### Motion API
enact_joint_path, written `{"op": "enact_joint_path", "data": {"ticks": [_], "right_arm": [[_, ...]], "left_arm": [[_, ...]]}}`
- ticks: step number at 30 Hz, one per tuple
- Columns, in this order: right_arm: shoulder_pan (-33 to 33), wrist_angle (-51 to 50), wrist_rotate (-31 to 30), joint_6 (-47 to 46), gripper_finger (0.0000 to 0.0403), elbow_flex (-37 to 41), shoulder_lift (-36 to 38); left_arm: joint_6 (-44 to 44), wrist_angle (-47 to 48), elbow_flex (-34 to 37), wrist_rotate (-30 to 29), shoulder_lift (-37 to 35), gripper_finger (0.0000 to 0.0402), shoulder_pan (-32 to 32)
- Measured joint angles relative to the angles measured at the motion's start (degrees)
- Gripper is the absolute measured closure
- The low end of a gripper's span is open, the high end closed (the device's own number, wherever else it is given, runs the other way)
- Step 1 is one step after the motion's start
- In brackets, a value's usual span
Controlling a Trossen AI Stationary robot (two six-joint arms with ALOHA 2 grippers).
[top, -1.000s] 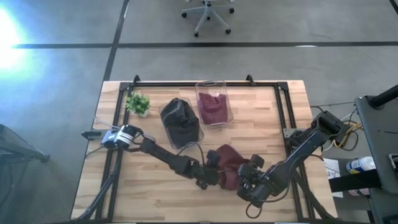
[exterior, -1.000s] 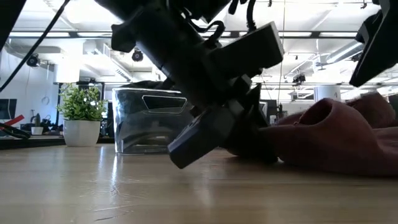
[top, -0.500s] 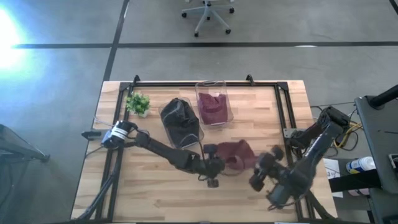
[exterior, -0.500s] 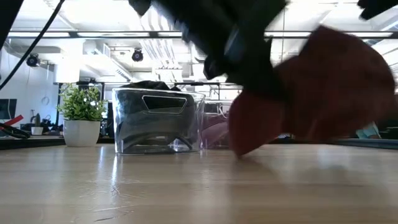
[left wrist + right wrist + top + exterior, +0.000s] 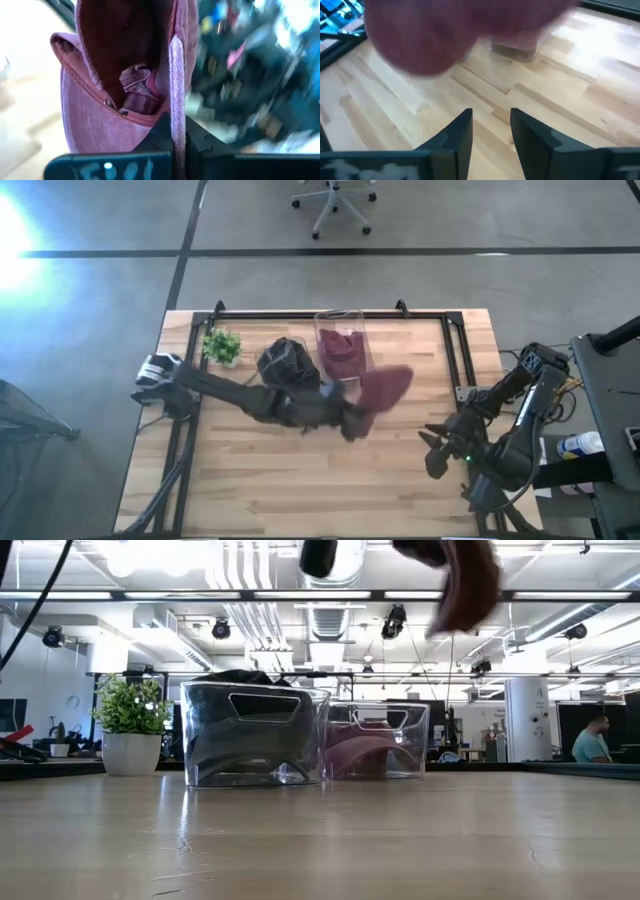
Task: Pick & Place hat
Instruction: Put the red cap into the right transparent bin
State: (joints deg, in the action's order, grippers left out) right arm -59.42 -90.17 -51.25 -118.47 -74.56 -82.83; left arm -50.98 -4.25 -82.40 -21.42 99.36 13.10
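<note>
One hat (image 5: 382, 388) now lifted by left pincer (image 5: 349, 420); right pincer (image 5: 437, 448) withdrawn, open.

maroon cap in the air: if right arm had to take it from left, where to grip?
Probably the free rim of the maroon cap, approached from the right arm's side. The left gripper pinches the opposite edge, so the crown hangs open and floppy. The right gripper sits open over the table.

A maroon hat (image 5: 381, 389) is seen above a pale wood-grain bench (image 5: 400, 480). A dark bundle (image 5: 288, 370) and green plant (image 5: 221, 344) in a white pot are shown.
</note>
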Motion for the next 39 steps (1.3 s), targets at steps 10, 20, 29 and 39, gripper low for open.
{"op": "enact_joint_path", "data": {"ticks": [10, 20, 29, 39], "right_arm": [[3.44, 0.17, -4.08, 1.49, 0.0293, 0.17, 0.57], [6.25, 0.17, -4.39, 4.42, 0.0294, 0.20, 0.59], [6.56, 0.15, -4.21, 5.16, 0.0294, 0.46, 0.59], [6.60, 0.19, -4.14, 4.91, 0.0294, 1.07, 0.59]], "left_arm": [[-8.94, -15.74, 7.17, -1.92, -3.66, 0.0395, -17.10], [-13.92, -26.00, 15.75, 6.30, 1.21, 0.0396, -25.75], [-18.02, -37.06, 24.92, 10.29, 3.14, 0.0396, -27.57], [-17.07, -41.39, 28.79, 11.55, 4.32, 0.0363, -27.61]]}}
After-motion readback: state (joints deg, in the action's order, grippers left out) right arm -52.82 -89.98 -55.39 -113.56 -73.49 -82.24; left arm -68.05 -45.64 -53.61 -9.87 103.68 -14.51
